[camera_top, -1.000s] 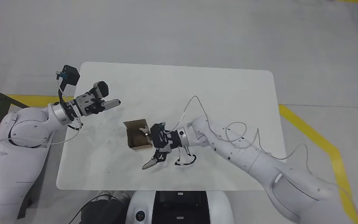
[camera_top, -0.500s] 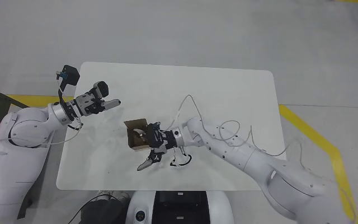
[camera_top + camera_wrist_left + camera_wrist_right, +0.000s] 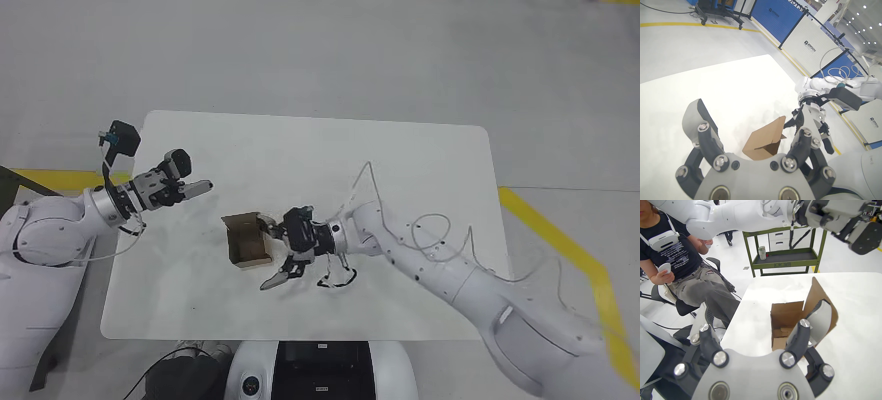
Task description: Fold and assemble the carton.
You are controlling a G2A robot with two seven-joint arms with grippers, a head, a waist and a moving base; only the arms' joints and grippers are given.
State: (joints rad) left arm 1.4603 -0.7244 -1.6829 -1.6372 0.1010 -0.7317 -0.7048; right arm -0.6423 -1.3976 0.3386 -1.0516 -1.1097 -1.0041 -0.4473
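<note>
Carton sits open left of bench centre; thin card, likely light and easily creased. Right gripper has its fingers apart, one against the raised flap, probably the best hold. Left gripper hovers well left, fingers apart.

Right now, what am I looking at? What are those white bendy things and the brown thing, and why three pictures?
The white bendy things are a robot's two arms. Each ends in a gripper, a claw with two fingers. One picture looks down from a camera above the arms; the other two come from small cameras on the wrists. On the white table sits a brown cardboard carton, still open, one flap sticking out. The right gripper is open, one finger up against that flap. The left gripper is open too, over the table, away from the carton. Nothing is held.
</note>
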